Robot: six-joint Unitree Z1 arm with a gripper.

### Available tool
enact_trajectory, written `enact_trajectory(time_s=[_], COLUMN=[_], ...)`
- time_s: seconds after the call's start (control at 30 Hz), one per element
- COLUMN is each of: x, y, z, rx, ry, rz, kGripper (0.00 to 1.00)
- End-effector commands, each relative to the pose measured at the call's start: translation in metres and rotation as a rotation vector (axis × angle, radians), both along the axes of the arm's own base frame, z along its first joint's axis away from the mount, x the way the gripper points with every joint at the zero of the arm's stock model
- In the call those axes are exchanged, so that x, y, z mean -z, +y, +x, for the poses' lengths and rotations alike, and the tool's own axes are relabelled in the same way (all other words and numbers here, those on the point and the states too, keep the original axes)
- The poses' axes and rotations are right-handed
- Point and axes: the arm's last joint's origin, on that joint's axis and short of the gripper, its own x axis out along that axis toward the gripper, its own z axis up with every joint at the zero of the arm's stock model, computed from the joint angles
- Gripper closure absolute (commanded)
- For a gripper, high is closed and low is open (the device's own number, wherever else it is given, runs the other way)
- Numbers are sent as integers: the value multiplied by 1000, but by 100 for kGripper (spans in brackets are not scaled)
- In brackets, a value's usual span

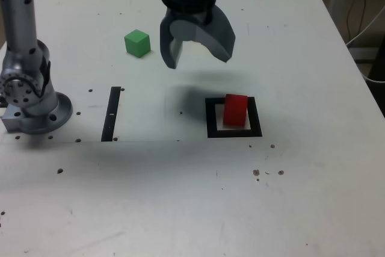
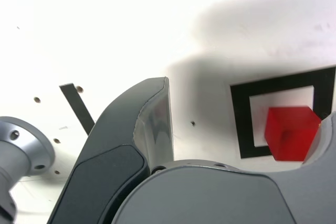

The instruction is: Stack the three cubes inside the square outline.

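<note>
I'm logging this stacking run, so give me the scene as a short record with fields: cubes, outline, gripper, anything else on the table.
red cube: small solid red cube standing inside the thick black square outline
green cube: small solid green cube alone on the white table, outside the outline
yellow cube: not in view
gripper: dark grey gripper open, empty, above the table
other: thin black strip; grey arm base

We get bright, even light; a soft shadow pools on the table (image 1: 180,209), the wrist view's foreground slightly blurred.
</note>
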Motion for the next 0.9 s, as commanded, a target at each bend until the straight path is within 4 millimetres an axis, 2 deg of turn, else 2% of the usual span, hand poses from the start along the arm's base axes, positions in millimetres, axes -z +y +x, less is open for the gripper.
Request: enact_trajectory(time_s=[0.0, 0.23, 0.4, 0.67, 0.87], x=[-2, -7, -13, -1, 4], y=[7, 42, 77, 139, 166], z=[-2, -8, -8, 7, 24], rx=[-7, -56, -116, -157, -97], ry=[-4, -10, -11, 24, 27], rz=[-2, 4, 12, 1, 16], kGripper=[1, 1, 1, 3, 3])
